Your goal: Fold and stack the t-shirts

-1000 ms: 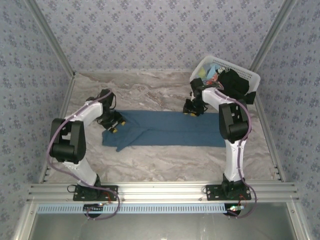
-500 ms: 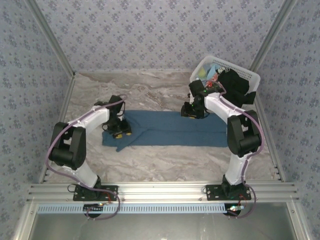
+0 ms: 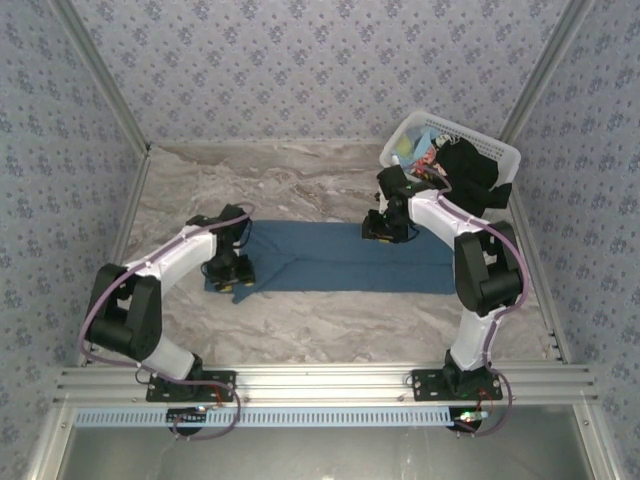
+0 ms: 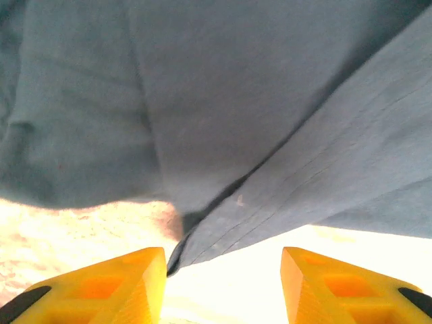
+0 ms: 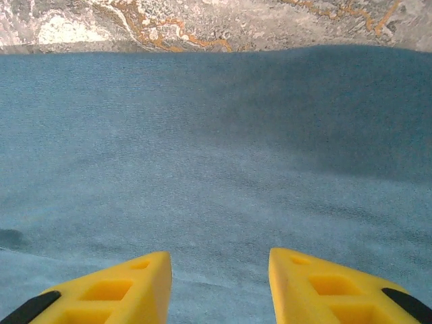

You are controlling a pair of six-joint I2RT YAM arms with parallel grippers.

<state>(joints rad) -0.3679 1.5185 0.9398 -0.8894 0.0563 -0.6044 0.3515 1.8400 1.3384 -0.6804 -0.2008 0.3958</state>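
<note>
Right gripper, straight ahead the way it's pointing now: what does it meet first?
The blue t-shirt, lying flat ahead of the right gripper, whose jaws stand open. Nothing stands in between. How close it is I cannot tell; the marble table lies under the cloth.

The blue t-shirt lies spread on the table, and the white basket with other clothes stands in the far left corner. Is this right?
Not quite: in the top view the white basket stands in the far right corner, not the left. The blue t-shirt does lie spread on the table, and the basket holds other clothes.
</note>
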